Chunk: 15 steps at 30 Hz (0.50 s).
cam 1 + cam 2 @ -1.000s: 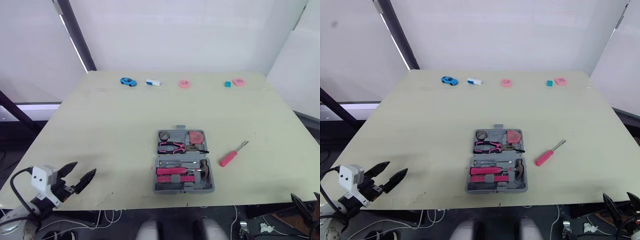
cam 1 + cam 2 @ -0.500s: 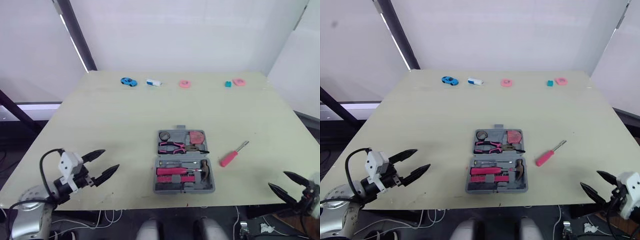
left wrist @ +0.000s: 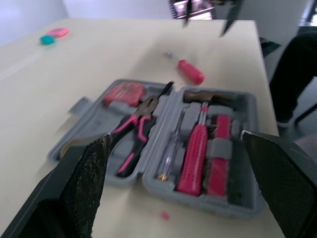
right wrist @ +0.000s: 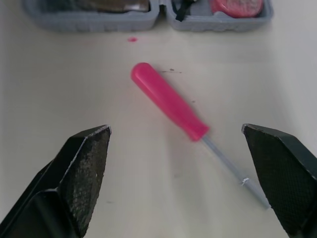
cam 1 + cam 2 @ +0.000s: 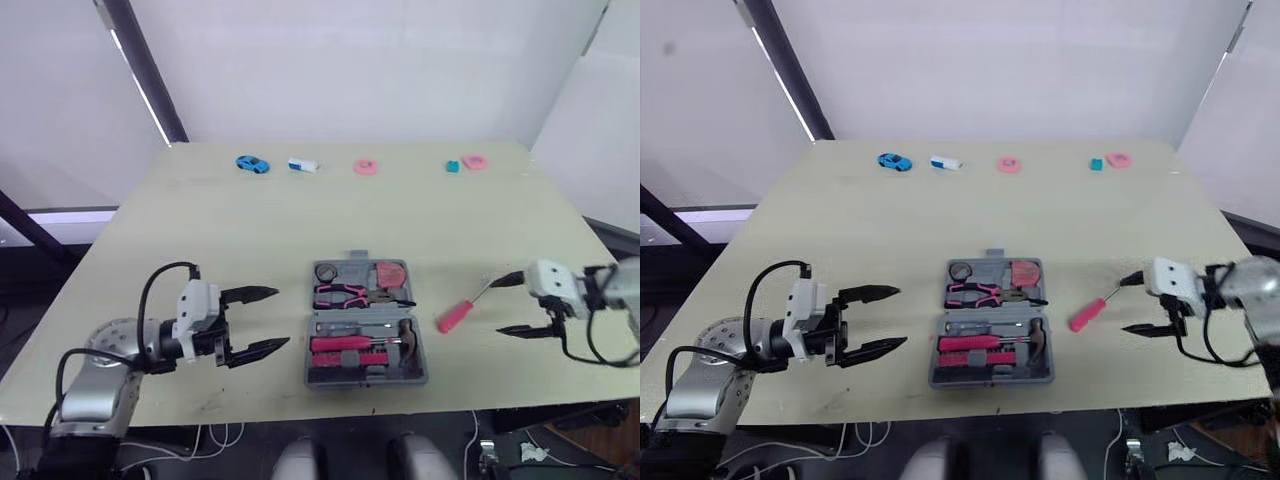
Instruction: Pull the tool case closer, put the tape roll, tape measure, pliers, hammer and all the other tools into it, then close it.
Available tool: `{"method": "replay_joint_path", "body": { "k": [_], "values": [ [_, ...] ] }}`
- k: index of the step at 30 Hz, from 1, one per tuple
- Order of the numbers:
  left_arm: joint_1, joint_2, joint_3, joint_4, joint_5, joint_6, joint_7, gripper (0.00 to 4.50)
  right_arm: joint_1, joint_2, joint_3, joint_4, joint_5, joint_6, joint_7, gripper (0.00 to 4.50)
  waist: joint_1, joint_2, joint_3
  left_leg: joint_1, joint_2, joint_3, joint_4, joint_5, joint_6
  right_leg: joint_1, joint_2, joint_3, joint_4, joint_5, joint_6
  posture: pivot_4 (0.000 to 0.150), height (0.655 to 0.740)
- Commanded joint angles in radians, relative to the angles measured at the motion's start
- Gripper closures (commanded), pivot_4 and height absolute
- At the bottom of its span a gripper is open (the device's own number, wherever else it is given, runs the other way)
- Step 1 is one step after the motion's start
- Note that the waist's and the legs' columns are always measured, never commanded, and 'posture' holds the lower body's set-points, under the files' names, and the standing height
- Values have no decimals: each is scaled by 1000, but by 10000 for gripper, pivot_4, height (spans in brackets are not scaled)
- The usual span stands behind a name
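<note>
**A:** The case first. Where is it?

**B:** One tool case [image 5: 400,378], grey, lying open and flat. It sits centre of the table [image 5: 250,230], near the front edge. Nothing is touching it.

**A:** What's in it?

**B:** Far half: one tape roll [image 5: 327,270], one pliers [image 5: 350,294], one tape measure [image 5: 392,274]. Near half: one hammer [image 5: 408,333], one thin driver [image 5: 345,326]. There are small bits below those that I can't make out.

**A:** Anything left out?

**B:** One loose screwdriver [image 5: 456,316], at 3 o'clock of the case. It lies just beside the case without touching, shaft pointing off toward 2 o'clock.

**A:** How will it handle?

**B:** My guess is light and stiff, with a round handle that may roll. I'd grip it across the thick pink handle, not the thin shaft. The case looks like hard plastic and is probably weighty with the tools in. It should slide on that smooth top. I'd hold it by a side wall or the rim.

**A:** And the claws?

**B:** Two. The left gripper [image 5: 283,318] is at 9 o'clock of the case, near it, fingers spread wide and empty. The right gripper [image 5: 498,306] is at 3 o'clock, just beyond the loose screwdriver, also spread wide and empty.

**A:** Anything else?

**B:** Five small things in a row at 12 o'clock along the far edge, well apart from the case. One blue toy car [image 5: 252,164], one white piece [image 5: 303,165], a pink ring [image 5: 366,167], one teal block [image 5: 453,167] and a second pink piece [image 5: 473,161].
</note>
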Motion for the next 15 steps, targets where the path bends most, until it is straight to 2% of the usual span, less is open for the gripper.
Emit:
{"method": "replay_joint_path", "body": {
  "k": [1, 4, 8, 12, 15],
  "values": [
    [19, 27, 21, -88, -61, 50, -12, 0, -127, 43, 73, 154, -83, -157, 51, 322, -3, 0, 0, 0, 0, 0, 0, 0, 0, 0, 0, 0, 0, 0, 0, 1500, 7400],
    [36, 36, 30, -112, -65, 62, -4, 0, -229, 95, 136, 277, -152, -252, 62, 322, -12, 0, 1, 0, 0, 2, -1, 0, 0, 0, -1, 0, -1, 0, 0, 1500, 7400],
    [59, 36, 45, -136, -63, 67, 20, 0, -291, 139, 168, 379, -184, -314, 67, 322, -13, 1, 1, 0, 0, 2, 0, 0, 0, 0, -1, 0, -1, 0, 0, 1500, 7400],
    [105, 29, 68, -194, -77, 84, 61, 0, -321, 161, 170, 432, -194, -326, 66, 322, -13, 1, 1, 0, 0, 2, 0, 0, 0, 0, -1, 0, -1, -1, -1, 1500, 7400],
    [134, 28, 83, -222, -78, 89, 84, 0, -323, 162, 115, 430, -124, -240, 98, 322, -13, 1, 1, 1, 0, 3, 0, 0, 0, 0, -1, 1, 0, -1, -2, 1500, 7400]
  ]
}}
